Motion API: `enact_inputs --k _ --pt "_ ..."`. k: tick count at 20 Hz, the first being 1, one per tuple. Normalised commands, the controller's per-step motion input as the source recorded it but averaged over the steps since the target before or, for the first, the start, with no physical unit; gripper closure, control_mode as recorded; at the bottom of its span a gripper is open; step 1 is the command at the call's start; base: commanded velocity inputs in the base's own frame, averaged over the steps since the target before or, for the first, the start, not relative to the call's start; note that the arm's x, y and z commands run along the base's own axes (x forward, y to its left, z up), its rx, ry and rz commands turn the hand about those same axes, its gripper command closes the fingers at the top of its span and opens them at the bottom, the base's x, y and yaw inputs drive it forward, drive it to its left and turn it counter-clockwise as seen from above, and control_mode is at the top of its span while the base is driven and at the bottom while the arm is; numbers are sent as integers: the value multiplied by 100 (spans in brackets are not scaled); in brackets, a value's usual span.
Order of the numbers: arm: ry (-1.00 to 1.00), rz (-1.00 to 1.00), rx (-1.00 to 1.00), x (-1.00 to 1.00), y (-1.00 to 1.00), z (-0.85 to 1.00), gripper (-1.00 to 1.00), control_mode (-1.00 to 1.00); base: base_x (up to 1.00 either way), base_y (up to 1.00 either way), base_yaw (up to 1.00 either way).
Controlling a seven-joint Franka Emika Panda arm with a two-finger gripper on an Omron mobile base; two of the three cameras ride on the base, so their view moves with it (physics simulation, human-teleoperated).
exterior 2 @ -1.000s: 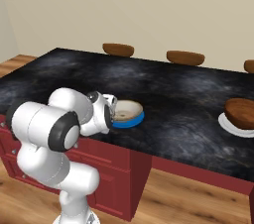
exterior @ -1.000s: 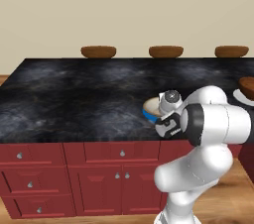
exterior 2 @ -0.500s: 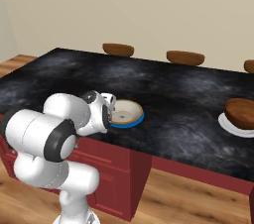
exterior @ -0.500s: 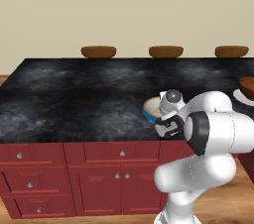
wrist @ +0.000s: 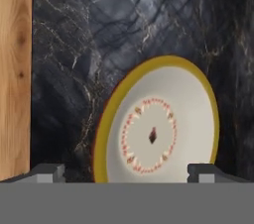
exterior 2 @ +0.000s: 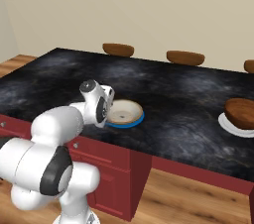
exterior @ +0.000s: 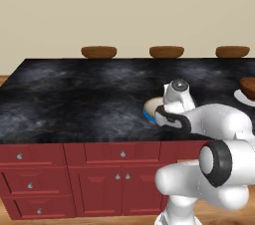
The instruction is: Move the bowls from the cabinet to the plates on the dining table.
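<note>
The cream-white bowl point(exterior 2: 124, 111) with a tan rim rests on the bright blue plate point(exterior 2: 124, 125), near the front edge of the dining table point(exterior 2: 183, 94). My gripper point(wrist: 126, 171) hangs just above the bowl point(wrist: 158, 129), open, its fingertips point(wrist: 47, 171) spread wider than the bowl's centre and holding nothing. From the left base view the hand point(exterior: 172, 104) partly covers the bowl point(exterior: 152, 105) and the plate point(exterior: 146, 116). The dark brown bowl point(exterior 2: 240, 111) sits on the white-grey plate point(exterior 2: 229, 125) at the table's right end. The cabinet is under the table top.
Flat brown stool tops point(exterior: 98, 51) point(exterior: 166, 51) point(exterior: 232, 51) line the table's far side. Dark red drawers with silver knobs point(exterior: 122, 154) run under the stone top. Wood floor point(exterior 2: 188, 193) lies in front of the table, beside its edge in the hand view point(wrist: 15, 69).
The gripper has opened and let go of the cream-white bowl, which stays on the blue plate. The arm's elbow has swung nearer the cameras.
</note>
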Motion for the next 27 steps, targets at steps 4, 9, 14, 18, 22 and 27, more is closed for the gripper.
enact_inputs --k 4,9,14,18,22,27 --pt "12 0 1 -18 0 66 -100 -100 0 0 0" --pt "11 -3 0 -21 0 58 -100 -100 0 0 0" --pt "8 -3 0 -34 -3 48 -100 -100 0 0 0" --pt "7 -3 0 -40 -4 44 -100 -100 0 0 0" --pt "3 -2 0 -48 -4 35 -100 -100 0 0 0" --pt "0 0 0 -54 0 25 -100 -100 0 0 0"
